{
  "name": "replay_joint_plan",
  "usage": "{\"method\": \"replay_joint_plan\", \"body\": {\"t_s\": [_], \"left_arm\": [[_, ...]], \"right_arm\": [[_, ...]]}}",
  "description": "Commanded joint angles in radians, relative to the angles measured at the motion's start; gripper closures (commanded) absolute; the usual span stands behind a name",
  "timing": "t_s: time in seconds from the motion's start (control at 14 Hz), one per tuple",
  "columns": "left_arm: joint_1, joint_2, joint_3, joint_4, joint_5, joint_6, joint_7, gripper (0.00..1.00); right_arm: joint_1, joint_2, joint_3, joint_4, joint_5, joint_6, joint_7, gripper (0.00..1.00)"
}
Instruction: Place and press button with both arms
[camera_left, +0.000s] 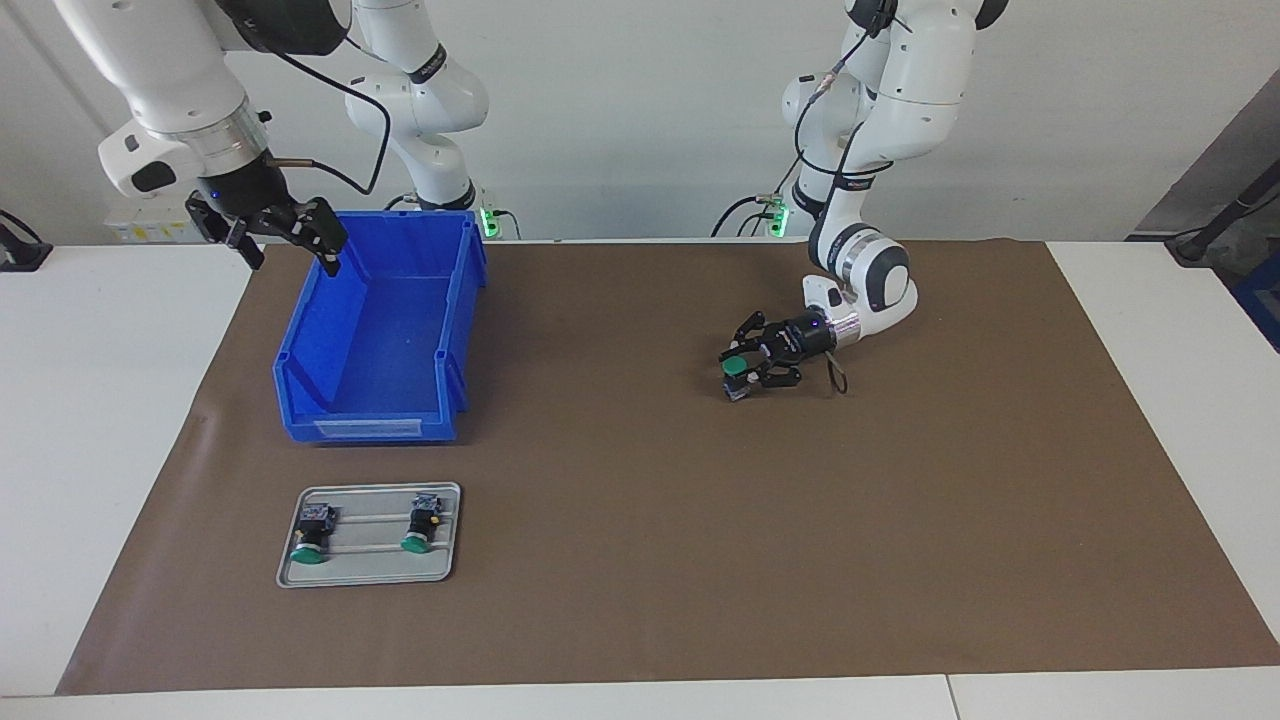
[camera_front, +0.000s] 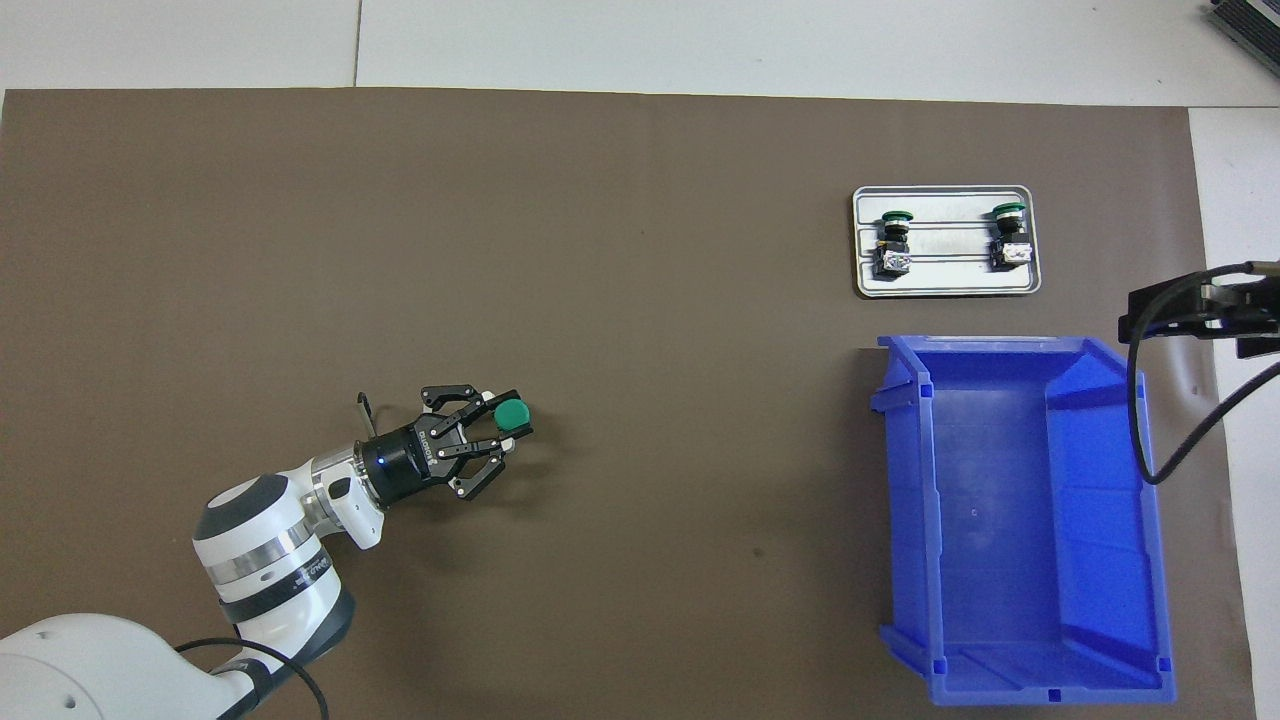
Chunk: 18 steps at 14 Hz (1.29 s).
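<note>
Left hand (camera_left: 745, 368) opening around small green-capped, black-bodied push button (camera_left: 737, 368), low over brown-matted surface (camera_left: 640, 560) mid-way, toward left arm's end; placing appears in progress, press outstanding; right hand (camera_left: 268, 232) empty, fingers apart, waits above blue plastic bin (camera_left: 385, 330).

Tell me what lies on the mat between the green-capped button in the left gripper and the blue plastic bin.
Nothing: only bare brown mat separates the green-capped button, in the left gripper, from the blue plastic bin, plainest in the overhead view.

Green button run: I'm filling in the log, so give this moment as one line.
left gripper: opening around button, low over mat | right gripper: open, waits above blue bin | tray: two buttons
</note>
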Motion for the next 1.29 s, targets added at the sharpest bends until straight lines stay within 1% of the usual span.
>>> {"method": "replay_joint_plan", "body": {"t_s": [0.0,0.14,0.36,0.43,0.64,0.93,1.22], "left_arm": [[0.011,-0.014,0.002,-0.002,0.023,0.015,-0.050,0.47],[0.031,-0.020,0.002,0.007,0.061,0.032,-0.090,0.43],[0.047,-0.051,0.004,0.034,0.106,0.061,-0.175,0.42],[0.054,-0.060,0.004,0.039,0.147,0.071,-0.209,0.41],[0.127,-0.061,0.002,0.076,0.309,0.059,-0.309,0.40],[0.182,-0.065,0.004,0.119,0.423,0.059,-0.398,0.39],[0.265,-0.083,0.004,0.178,0.584,0.055,-0.533,0.39]], "right_arm": [[-0.004,-0.024,0.001,-0.024,0.020,-0.001,0.009,0.00],[-0.004,-0.024,0.001,-0.024,0.020,-0.001,0.009,0.00],[-0.004,-0.024,0.001,-0.024,0.020,-0.001,0.009,0.00],[-0.004,-0.022,0.001,-0.024,0.020,-0.001,0.009,0.00],[-0.004,-0.022,0.001,-0.024,0.020,-0.001,0.009,0.00],[-0.004,-0.022,0.001,-0.024,0.020,-0.001,0.009,0.00],[-0.004,-0.022,0.001,-0.024,0.020,-0.001,0.009,0.00]]}}
